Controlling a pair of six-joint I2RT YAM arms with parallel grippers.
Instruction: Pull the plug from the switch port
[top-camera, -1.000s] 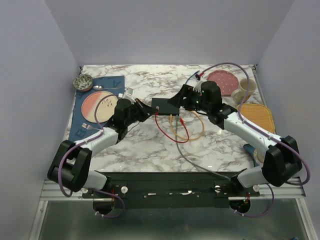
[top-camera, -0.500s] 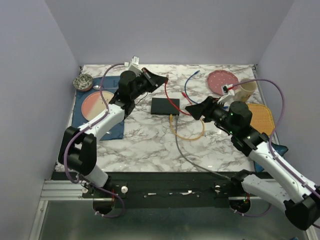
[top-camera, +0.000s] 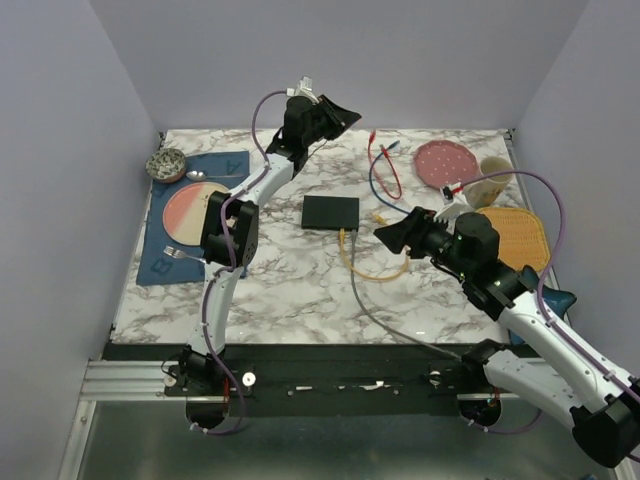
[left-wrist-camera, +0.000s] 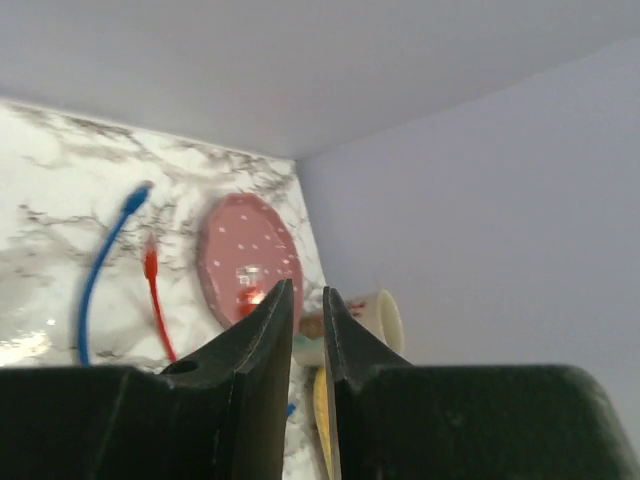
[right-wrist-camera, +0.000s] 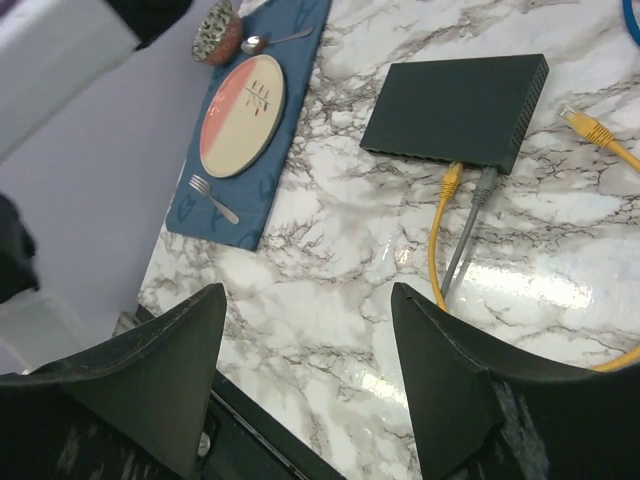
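The red cable (top-camera: 384, 170) is falling free of the switch (top-camera: 330, 211), so that plug looks pulled, while yellow and grey plugs are sitting in their ports. The left gripper (left-wrist-camera: 307, 300) is hanging high, jaws nearly together on nothing; the right gripper (right-wrist-camera: 305, 375) is hovering, jaws apart.

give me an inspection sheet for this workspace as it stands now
surface: marble table, glossy.
job's things: switch flat on the table; yellow plug and grey plug seated in its near edge.
clutter: blue placemat with plate, fork, spoon and bowl; pink dotted plate, mug, orange mat.
grippers: left tool raised at the back, fingers nearly closed, empty; right tool open, hovering near the switch.
cables: red cable and blue cable loose; one yellow plug end unplugged.
surroundings: plain lilac walls.
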